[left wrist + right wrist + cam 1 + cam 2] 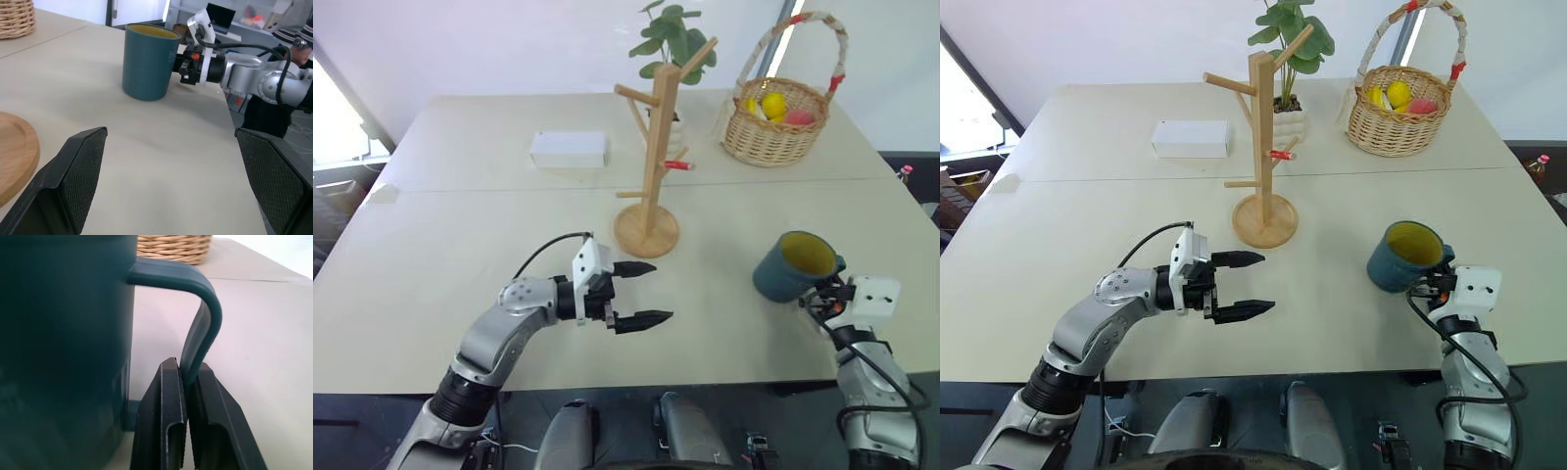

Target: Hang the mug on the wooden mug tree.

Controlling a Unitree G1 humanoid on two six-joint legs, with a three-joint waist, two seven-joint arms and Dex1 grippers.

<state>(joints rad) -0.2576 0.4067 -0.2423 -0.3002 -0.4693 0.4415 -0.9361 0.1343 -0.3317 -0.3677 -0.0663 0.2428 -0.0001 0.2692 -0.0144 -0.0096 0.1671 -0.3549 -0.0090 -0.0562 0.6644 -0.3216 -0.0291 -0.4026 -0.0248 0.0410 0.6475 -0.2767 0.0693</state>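
The dark teal mug (793, 266) with a yellow inside stands upright on the table's right side. My right gripper (187, 369) is shut on the lower part of the mug's loop handle (203, 328), reaching in level from the near side. The wooden mug tree (656, 147) rises from its round base (646, 233) at the table's middle, with a red-tipped peg (677, 165) on its right. My left gripper (658, 292) hovers open and empty just in front of that base, pointing right towards the mug (146, 61).
A wicker basket (773, 122) of fruit stands at the back right. A potted plant (674, 39) is behind the tree and a white box (569, 149) at the back left. The table's near edge runs just below both grippers.
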